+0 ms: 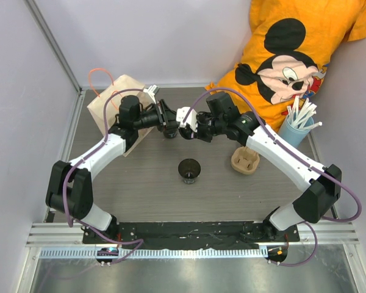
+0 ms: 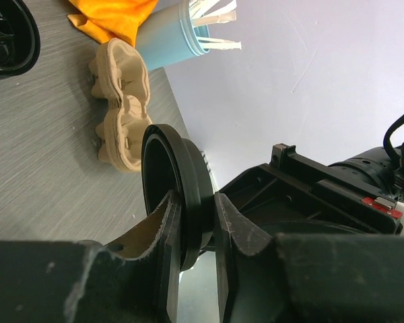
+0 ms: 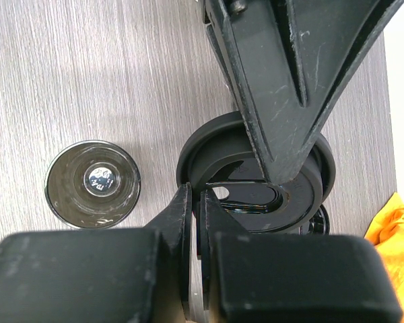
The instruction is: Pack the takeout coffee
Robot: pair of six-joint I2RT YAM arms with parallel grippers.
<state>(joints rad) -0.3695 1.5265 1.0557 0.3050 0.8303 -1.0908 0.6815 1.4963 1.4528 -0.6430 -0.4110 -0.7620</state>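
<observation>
While the left gripper (image 2: 195, 225) and right gripper (image 3: 195, 202) both clamp narrowly on the lid (image 3: 318, 180) above the table (image 1: 140, 189), the open cup (image 1: 190, 170) stands upright nearer the bases, midway between arms.

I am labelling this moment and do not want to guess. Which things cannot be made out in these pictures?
- Left wrist: the cup is cut off by the upper left edge; the left gripper hides the lower part of the lid.
- Right wrist: a left finger covers the lid's middle; the right gripper hides its near rim.
- Top external: the left arm covers part of the paper bag; its opening cannot be made out.
</observation>
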